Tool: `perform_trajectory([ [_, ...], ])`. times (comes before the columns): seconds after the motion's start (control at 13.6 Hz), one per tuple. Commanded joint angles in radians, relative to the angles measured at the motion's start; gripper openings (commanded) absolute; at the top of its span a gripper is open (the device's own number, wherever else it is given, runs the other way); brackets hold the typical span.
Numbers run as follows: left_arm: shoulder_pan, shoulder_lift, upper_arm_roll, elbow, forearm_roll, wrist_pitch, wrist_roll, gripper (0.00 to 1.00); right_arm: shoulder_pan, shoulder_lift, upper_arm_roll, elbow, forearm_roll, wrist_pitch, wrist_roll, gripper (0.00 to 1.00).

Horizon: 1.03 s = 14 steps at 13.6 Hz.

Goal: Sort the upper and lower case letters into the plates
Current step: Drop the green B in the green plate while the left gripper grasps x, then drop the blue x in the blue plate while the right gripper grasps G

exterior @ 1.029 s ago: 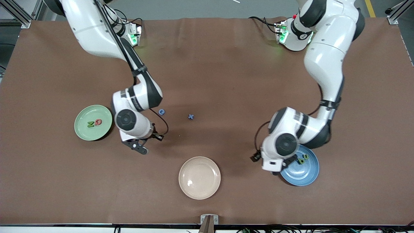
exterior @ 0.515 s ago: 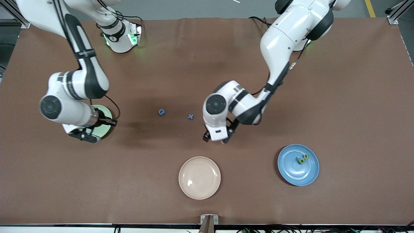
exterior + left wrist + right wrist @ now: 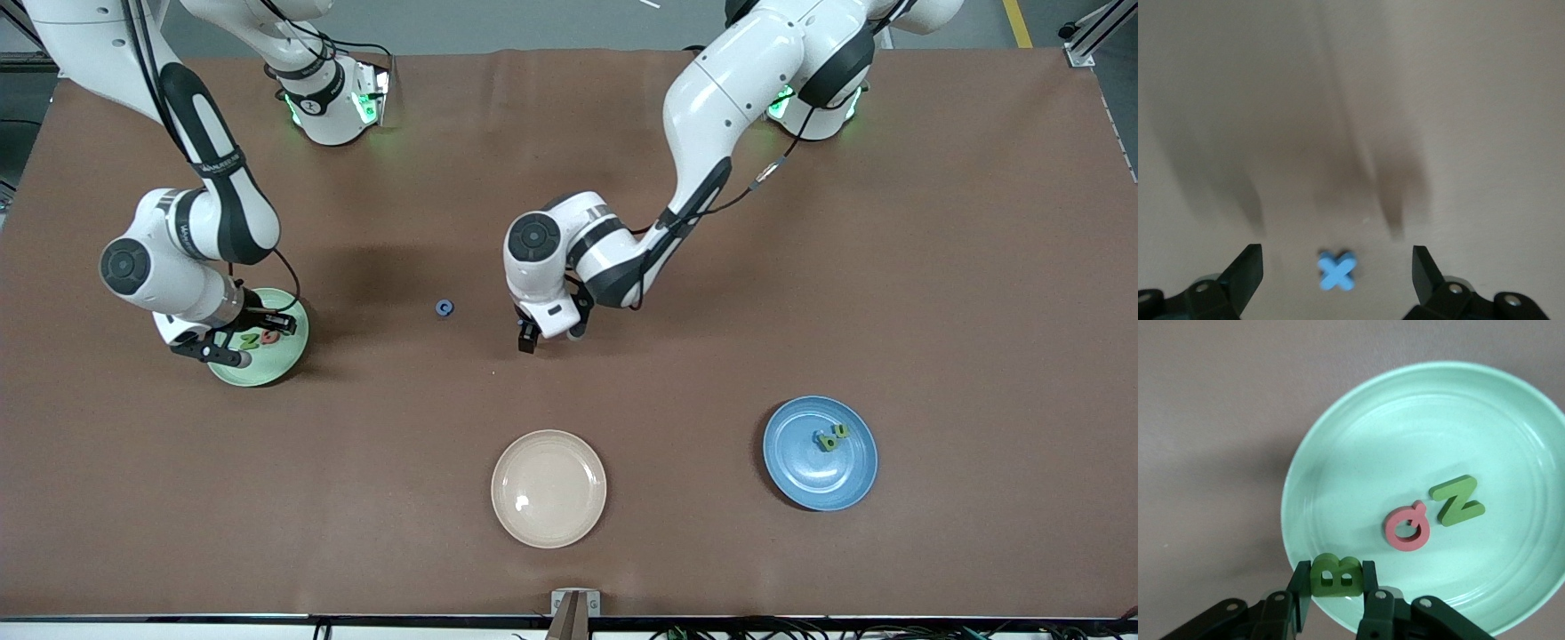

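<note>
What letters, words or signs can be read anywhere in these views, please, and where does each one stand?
"B": green letter B, held in the right end effector over the mint plate.
"Q": pink letter lying in the mint plate.
"N": green letter beside it.
"x": blue letter on the table, between the left end effector's open fingers.
"C": blue letter on the table.
Green letters in the blue plate: too small to read.

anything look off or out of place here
Nothing stands out. The pink Q and green N lie flat in the mint plate; the right claw holds the green B over its rim, and the open left claw straddles the blue x.
</note>
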Motion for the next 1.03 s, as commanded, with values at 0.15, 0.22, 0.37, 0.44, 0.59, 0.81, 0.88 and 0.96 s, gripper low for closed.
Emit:
perform_trajectory([
  [0.15, -0.053, 0.013, 0.043, -0.005, 0.004, 0.033, -0.078, 0.81, -0.053, -0.007, 0.018, -0.023, -0.001, 0.021, -0.037, 0.24],
  [0.22, -0.056, 0.019, 0.046, -0.003, 0.004, 0.041, -0.078, 0.77, -0.055, -0.005, 0.018, -0.022, -0.001, 0.021, -0.037, 0.25],
  [0.37, -0.056, 0.023, 0.046, -0.004, 0.005, 0.058, -0.076, 0.70, -0.056, -0.007, 0.018, -0.016, -0.001, 0.021, -0.038, 0.67],
  [0.44, -0.056, 0.024, 0.046, -0.003, 0.005, 0.061, -0.073, 0.64, -0.056, -0.008, 0.018, -0.014, -0.001, 0.018, -0.037, 1.00],
  [0.59, -0.053, 0.024, 0.046, -0.003, 0.008, 0.063, -0.059, 0.39, -0.038, -0.022, 0.023, -0.010, -0.001, 0.007, -0.031, 1.00],
  [0.81, -0.045, 0.012, 0.046, -0.004, 0.008, 0.055, 0.013, 0.01, 0.060, -0.039, 0.024, -0.008, 0.000, 0.001, 0.037, 1.00],
  [0.88, -0.038, 0.001, 0.052, -0.003, 0.009, 0.044, 0.037, 0.00, 0.111, -0.039, 0.024, -0.008, 0.000, 0.003, 0.120, 1.00],
  [0.96, -0.022, -0.020, 0.073, 0.000, 0.010, 0.012, 0.080, 0.00, 0.176, -0.034, 0.024, -0.008, -0.001, 0.009, 0.211, 1.00],
])
